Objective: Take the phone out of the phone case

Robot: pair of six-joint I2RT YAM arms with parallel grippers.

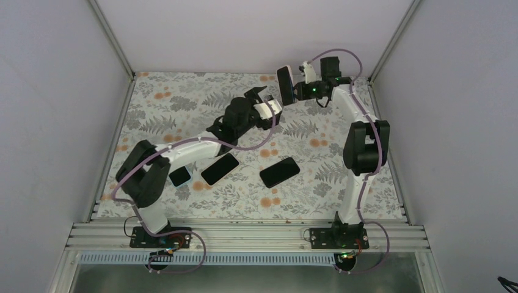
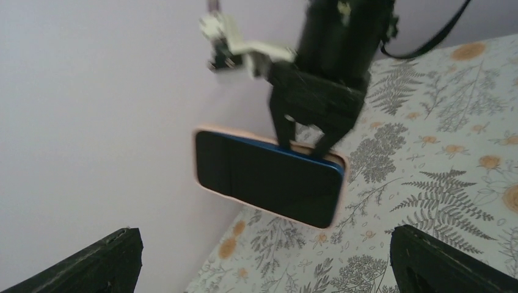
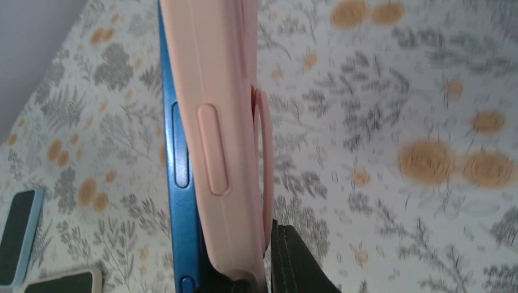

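My right gripper (image 1: 295, 90) is shut on a phone in a pink case (image 1: 285, 85) and holds it on edge above the far middle of the mat. In the right wrist view the pink case (image 3: 220, 122) sits beside the blue phone (image 3: 181, 207), whose edge stands partly out of the case. In the left wrist view the phone's black screen (image 2: 269, 180) faces me, with the right gripper (image 2: 305, 141) clamped on its top edge. My left gripper (image 1: 269, 101) is open and empty, just left of the phone, with its fingers (image 2: 91, 262) spread wide.
Three other phones lie on the floral mat (image 1: 183, 97): one at the middle (image 1: 220, 168), one right of it (image 1: 279, 171), and a smaller one (image 1: 180, 176) by the left arm. White walls close in the back and sides.
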